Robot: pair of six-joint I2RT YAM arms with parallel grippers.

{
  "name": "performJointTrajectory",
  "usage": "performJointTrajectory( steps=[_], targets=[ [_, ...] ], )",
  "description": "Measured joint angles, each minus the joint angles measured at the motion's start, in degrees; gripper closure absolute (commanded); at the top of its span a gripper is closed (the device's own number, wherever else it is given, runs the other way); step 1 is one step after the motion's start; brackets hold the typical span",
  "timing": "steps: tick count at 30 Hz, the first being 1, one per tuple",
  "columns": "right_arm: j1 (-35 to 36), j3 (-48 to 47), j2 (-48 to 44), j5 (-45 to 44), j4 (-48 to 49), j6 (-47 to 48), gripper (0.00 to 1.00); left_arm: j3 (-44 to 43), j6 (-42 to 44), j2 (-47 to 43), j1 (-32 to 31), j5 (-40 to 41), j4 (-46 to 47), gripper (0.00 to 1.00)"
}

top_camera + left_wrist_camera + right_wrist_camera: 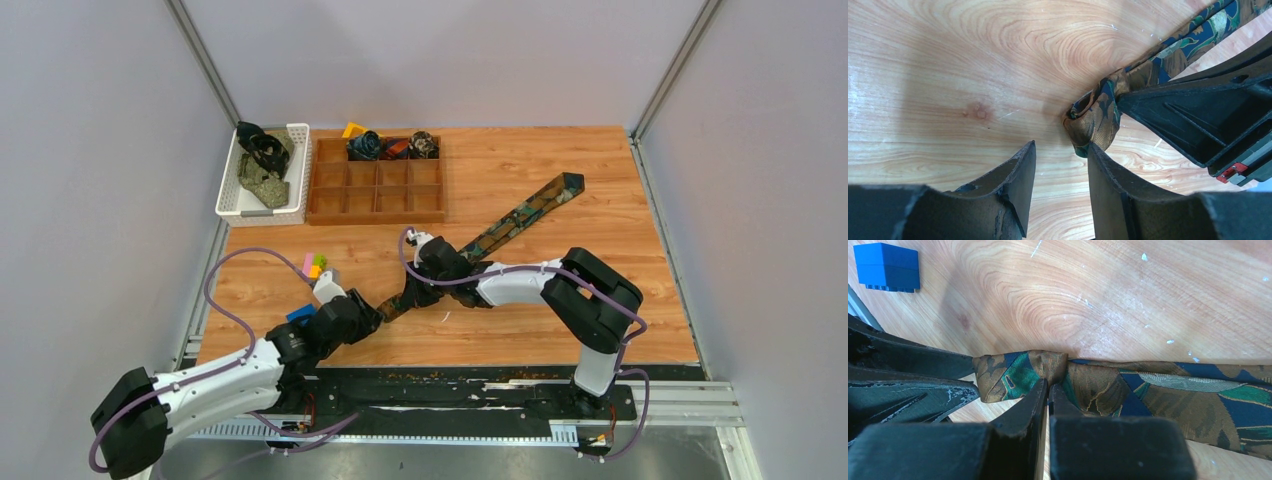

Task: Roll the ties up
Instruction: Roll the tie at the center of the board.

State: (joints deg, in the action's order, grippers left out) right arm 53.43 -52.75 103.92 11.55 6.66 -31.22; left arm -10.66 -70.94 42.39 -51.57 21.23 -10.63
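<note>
Patterned tie (520,215) on the wooden table (639,262), top view. Its long axis ran from 8 o'clock, between the two arms, to 2 o'clock, where the broad pointed end lay well apart from both. The narrow 8 o'clock end was gathered into a small first coil (1095,120).

The right gripper (412,296) reached in from 3 o'clock. Its jaws were closed tight, pinching the fabric just beside the coil.

The left gripper (368,318) came in from 8 o'clock. Its jaws stood about half parted with nothing between them. In its wrist view the coil lay at 1 o'clock from the gap, at the tip of one finger.

Both arms were close to the coil, the left on its free side. Any further turn would likely have to carry the coil toward 2 o'clock along the flat length, so the left jaws probably needed to shift slightly toward 1 o'clock to straddle it.

The surface was smooth pale wood with scattered white flecks. Plain grey walls (440,60) enclosed it on three sides.

At 11 o'clock stood a white basket (232,200) of loose ties (262,165). Just beside it was a compartment tray (375,190) with rolled ties (395,146) in its far row. A blue block (300,313) lay just beside the left gripper.
</note>
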Motion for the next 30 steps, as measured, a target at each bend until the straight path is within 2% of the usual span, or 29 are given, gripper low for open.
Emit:
performJointTrajectory(
  steps=[8, 17, 21, 27, 30],
  targets=[
    [-0.11, 0.72, 0.0, 0.44, 1.51, -0.24, 1.0, -2.38, -2.14, 1.64, 0.02, 0.24, 0.44, 0.47],
    [-0.26, 1.4, 0.0, 0.98, 2.97, -0.48, 1.0, -4.52, -4.26, 8.13, 0.31, 0.96, 2.82, 0.48],
    [-0.26, 1.81, 0.0, 1.05, 3.63, -0.57, 1.0, -4.24, -5.68, 11.1, 0.42, 0.9, 5.42, 0.53],
    [-0.31, 2.25, 0.0, 1.22, 4.55, -0.68, 1.0, -3.63, -6.34, 13.4, 0.66, 0.76, 7.43, 0.72],
    [-0.33, 2.43, 0.0, 1.4, 4.85, -0.72, 1.0, -3.48, -6.36, 13.7, 0.68, 0.72, 8.09, 0.69]
  ],
)
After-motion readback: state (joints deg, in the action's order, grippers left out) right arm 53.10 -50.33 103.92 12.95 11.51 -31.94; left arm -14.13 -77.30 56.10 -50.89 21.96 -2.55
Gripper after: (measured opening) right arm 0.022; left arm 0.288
